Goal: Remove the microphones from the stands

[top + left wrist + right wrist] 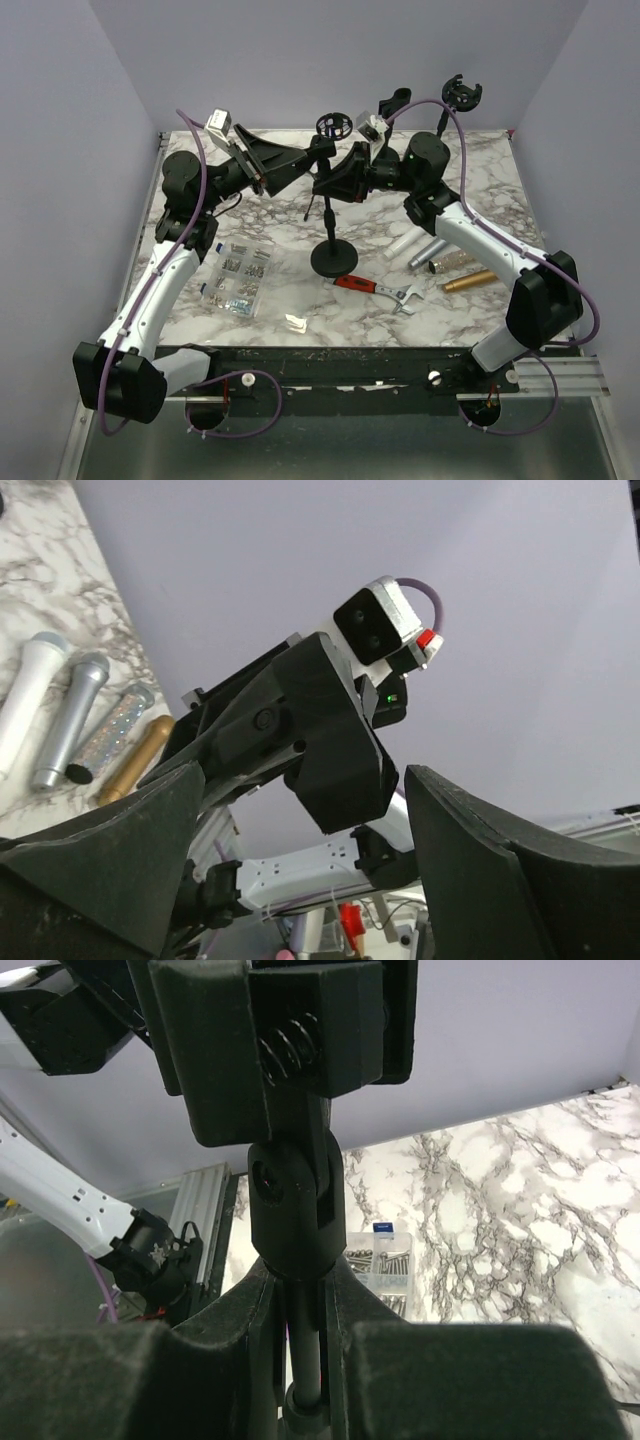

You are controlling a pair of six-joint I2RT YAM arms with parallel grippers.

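A black microphone stand [333, 260] stands mid-table on a round base. Its spring clip [285, 1040] at the top shows no microphone in it. My right gripper [337, 186] is shut on the stand's pole [305, 1355] just under the clip joint; in its wrist view the gripper [305, 1295] has the pole between its jaws. My left gripper [300, 163] is open and empty, raised just left of the clip. In its wrist view the gripper [305, 780] faces the right arm's wrist. Several microphones [440, 258] lie on the table at the right; the left wrist view shows them too [80, 720].
A clear box of screws [238, 275] lies left of the stand. A red-handled wrench [375, 288] lies in front of the base. A small white piece [297, 322] sits near the front edge. Black fittings [462, 95] stick up in front of the back wall.
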